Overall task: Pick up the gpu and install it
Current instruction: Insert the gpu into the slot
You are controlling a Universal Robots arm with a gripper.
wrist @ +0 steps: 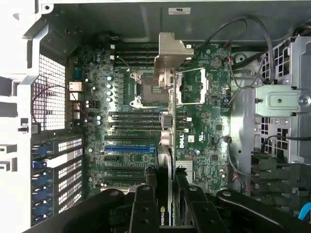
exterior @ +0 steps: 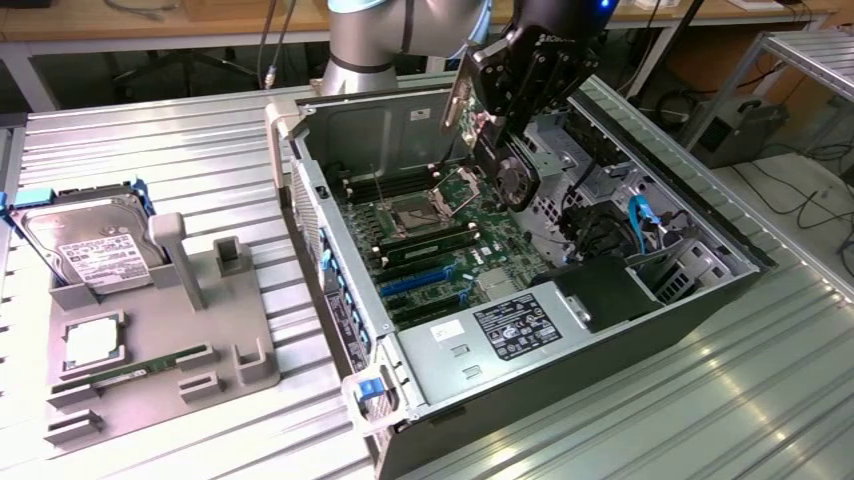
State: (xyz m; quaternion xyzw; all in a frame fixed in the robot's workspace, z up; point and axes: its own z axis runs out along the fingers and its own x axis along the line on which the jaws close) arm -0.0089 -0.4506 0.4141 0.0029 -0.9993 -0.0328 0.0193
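While in the hand (exterior: 515,122), slim, black, silver-bracketed gpu (exterior: 518,180).

Even bright light, soft shadows

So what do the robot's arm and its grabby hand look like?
The arm is made of fat silver-grey tubes with rounded joints and a pale blue cap. Its gripper is black, with jointed bar-shaped fingers pinned by round bolts. A small blue light glows just above it.
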